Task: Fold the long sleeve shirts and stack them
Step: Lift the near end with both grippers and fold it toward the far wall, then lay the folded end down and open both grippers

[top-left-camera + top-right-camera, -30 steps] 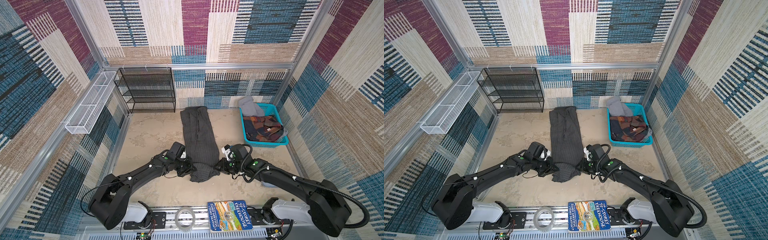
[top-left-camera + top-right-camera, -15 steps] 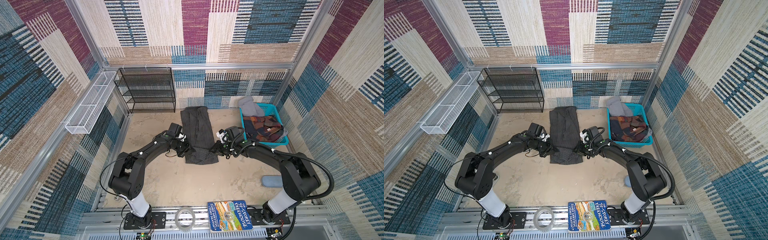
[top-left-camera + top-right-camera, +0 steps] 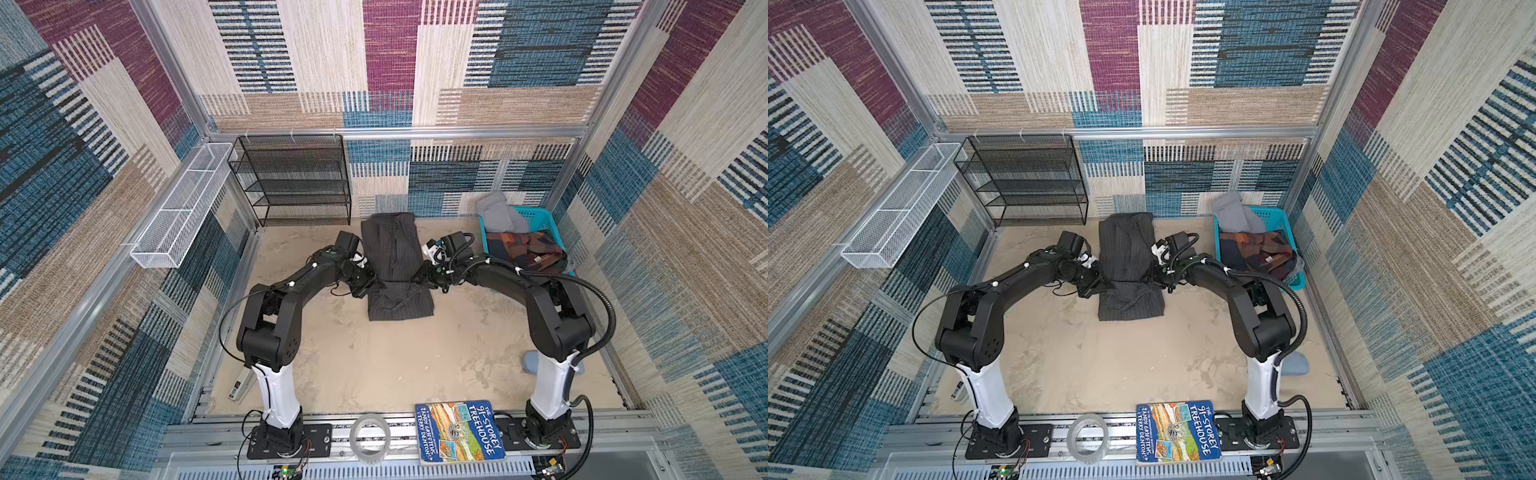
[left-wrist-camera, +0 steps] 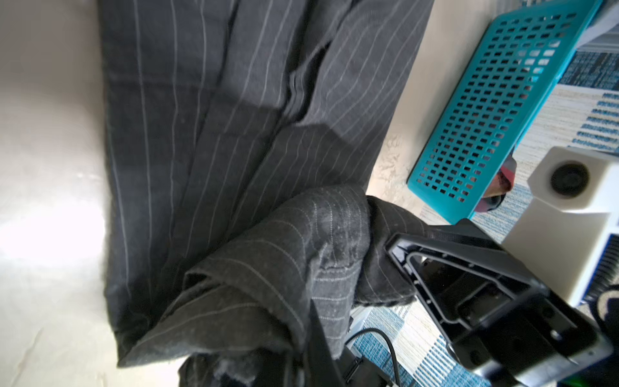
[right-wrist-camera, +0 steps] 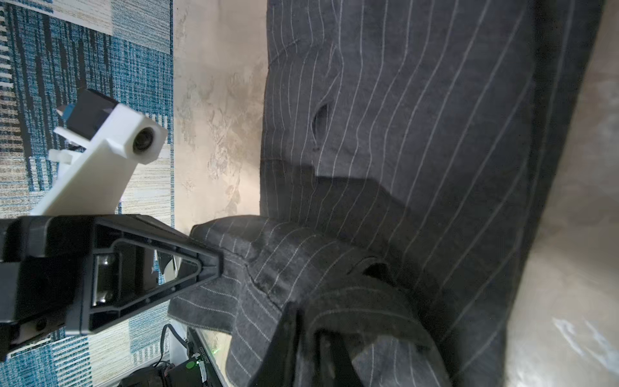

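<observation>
We are losing both claws' tips in both top views. The left claw (image 3: 366, 286) and the right claw (image 3: 429, 279) are meeting the shirt's side edges, with their jaws covered by wrists and fabric. We are not making out a collar or buttons anywhere, so we cannot tell which end is the neck.

The charcoal pinstriped shirt (image 3: 394, 253) is lying on the sandy counter (image 3: 374, 365) in the upper middle of the frame, near the teal basket (image 3: 540, 215) on its right. It is forming a narrow strip, its long axis running from the back wall down toward the frame's centre. Its lower end is lying doubled over as a slightly wider block.

Only the wrist views are showing the grips. The left claw (image 4: 351, 271) is clamping a bunched fold of the shirt (image 4: 234, 117), and the right claw (image 5: 256, 284) is pinching a raised edge of the shirt (image 5: 435, 134).
</observation>
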Controlling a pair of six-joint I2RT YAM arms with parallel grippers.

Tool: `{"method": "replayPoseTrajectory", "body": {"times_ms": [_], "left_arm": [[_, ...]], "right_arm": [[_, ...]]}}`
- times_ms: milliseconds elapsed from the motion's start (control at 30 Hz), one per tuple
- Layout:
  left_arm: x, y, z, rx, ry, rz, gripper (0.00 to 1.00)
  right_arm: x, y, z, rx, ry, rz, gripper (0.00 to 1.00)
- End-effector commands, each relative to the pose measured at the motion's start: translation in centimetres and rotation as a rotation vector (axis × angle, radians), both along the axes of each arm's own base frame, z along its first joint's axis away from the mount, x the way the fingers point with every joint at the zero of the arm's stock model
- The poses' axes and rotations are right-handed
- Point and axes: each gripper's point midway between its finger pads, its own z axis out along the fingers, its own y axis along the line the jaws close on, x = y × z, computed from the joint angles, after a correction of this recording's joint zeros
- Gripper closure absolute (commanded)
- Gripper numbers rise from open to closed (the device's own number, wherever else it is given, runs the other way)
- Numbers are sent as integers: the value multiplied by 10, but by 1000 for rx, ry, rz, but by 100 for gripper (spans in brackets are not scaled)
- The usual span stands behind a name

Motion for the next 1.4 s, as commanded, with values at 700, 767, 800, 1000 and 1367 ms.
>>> {"method": "replayPoseTrajectory", "body": {"times_ms": [700, 767, 800, 1000, 1367], "left_arm": [[81, 39, -21, 113, -65, 121, 44], [91, 41, -19, 105, -79, 136, 39], [97, 42, -18, 101, -85, 147, 38], [115, 47, 0, 100, -124, 169, 36], [97, 97, 46, 168, -219, 255, 36]], "right_arm": [[56, 2, -13, -32, -14, -53, 55], [58, 1, -7, -37, -32, -67, 51], [60, 1, -2, -37, -45, -72, 51], [56, -9, 3, -66, -66, -103, 41], [42, -25, 46, -121, -214, -134, 34]]}}
